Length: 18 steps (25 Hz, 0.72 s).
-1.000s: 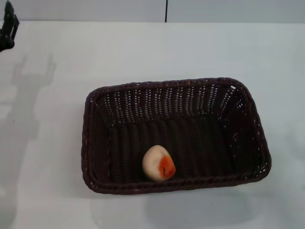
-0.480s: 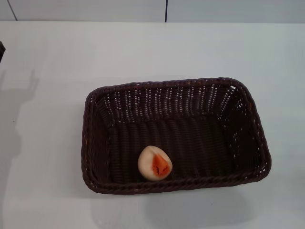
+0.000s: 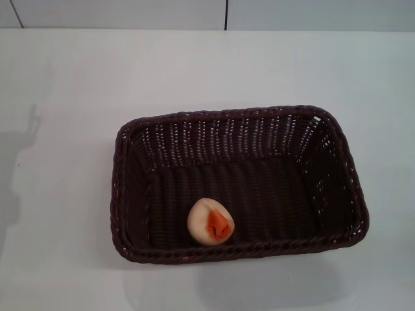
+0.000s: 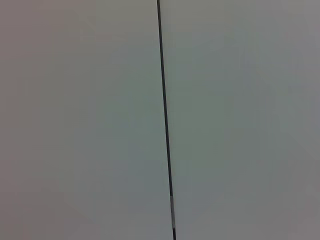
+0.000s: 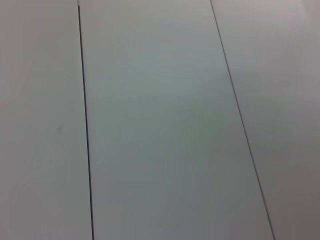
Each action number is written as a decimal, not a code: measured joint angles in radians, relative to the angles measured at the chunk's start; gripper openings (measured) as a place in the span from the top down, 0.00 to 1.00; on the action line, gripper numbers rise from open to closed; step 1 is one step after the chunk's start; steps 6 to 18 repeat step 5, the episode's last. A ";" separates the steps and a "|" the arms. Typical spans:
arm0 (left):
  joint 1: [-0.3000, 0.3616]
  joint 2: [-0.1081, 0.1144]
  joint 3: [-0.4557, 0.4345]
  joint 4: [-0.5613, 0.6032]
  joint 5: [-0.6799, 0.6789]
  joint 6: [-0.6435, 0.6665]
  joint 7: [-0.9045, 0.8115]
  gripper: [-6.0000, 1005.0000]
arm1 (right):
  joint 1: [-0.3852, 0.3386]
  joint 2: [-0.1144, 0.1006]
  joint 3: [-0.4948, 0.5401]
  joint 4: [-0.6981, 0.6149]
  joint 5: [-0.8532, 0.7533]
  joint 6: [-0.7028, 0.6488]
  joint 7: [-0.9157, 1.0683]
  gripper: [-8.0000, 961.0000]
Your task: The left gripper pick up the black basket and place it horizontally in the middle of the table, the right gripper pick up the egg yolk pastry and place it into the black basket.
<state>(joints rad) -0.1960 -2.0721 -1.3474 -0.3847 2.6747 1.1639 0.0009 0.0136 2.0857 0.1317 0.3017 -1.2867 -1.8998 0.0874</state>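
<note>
Near the black basket's front rim on your counter, the egg yolk pastry rests settled, both arms now withdrawn, fingers unseen, so the task looks finished.

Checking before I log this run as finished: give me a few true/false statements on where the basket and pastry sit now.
1. The egg yolk pastry lies inside the black basket. True.
2. The pastry rests near the basket's front rim. True.
3. The basket is tipped on its side. False: it sits flat on the table, opening up.
4. The right gripper holds the pastry. False: neither gripper is in view.
5. The pastry's orange patch is hidden. False: it shows in the head view.
</note>
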 joint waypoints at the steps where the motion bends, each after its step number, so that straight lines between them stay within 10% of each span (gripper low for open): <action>1: -0.002 0.000 0.001 0.013 0.000 0.017 0.001 0.20 | 0.001 0.000 0.000 0.000 0.000 0.002 0.000 0.17; 18: 0.001 -0.003 0.006 0.043 -0.001 0.086 -0.008 0.20 | 0.005 0.001 -0.001 0.000 0.001 0.006 -0.008 0.17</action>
